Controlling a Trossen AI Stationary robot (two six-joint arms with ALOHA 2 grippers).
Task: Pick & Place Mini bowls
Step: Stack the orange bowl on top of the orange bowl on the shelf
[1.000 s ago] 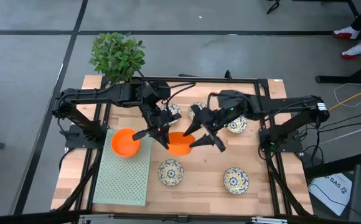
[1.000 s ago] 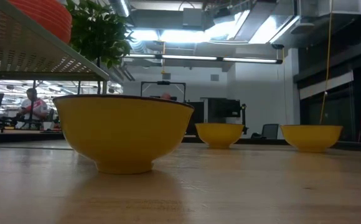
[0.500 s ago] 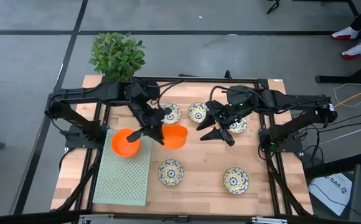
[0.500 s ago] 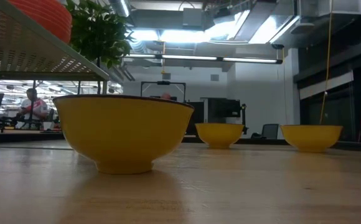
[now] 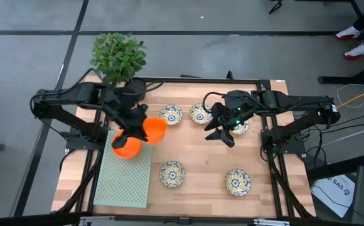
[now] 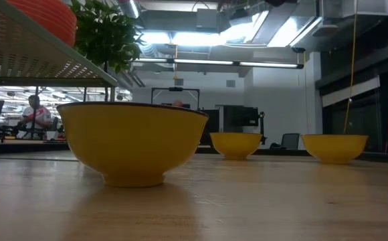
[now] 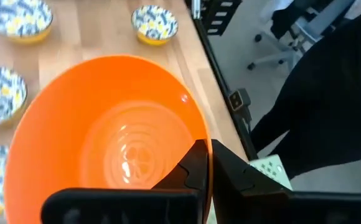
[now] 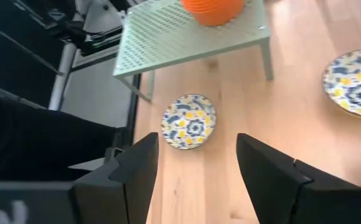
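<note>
My left gripper (image 5: 142, 129) is shut on an orange mini bowl (image 5: 156, 130), held up over the right edge of the green perforated rack (image 5: 124, 179). A second orange bowl (image 5: 125, 147) sits on that rack. My right gripper (image 5: 222, 130) hovers open over the middle of the table with nothing between its fingers (image 8: 142, 167). Several floral bowls rest on their bases on the wood: two at the far middle (image 5: 171, 114) (image 5: 199, 113), one partly under the right arm (image 5: 240, 127), and two nearer (image 5: 172, 172) (image 5: 237, 181). My left gripper holds the orange bowl by its rim (image 7: 206, 144), one finger inside (image 7: 190, 171) and one outside (image 7: 236, 177). The bowl is lifted clear of the table and the rack, its open mouth turned toward the wrist.
A leafy plant in a black pot (image 5: 119, 56) stands at the far left corner. Black frame rails (image 5: 270, 150) run along both sides of the wooden table. In the low view the rack (image 6: 33, 47) rises at the left above the bowls (image 6: 132, 142).
My left gripper has carried the orange bowl toward the table's left edge, from the middle of the table to the rack beside the other orange bowl, turning its wrist as it went. My right gripper has drawn back from that bowl toward the right and far side.
</note>
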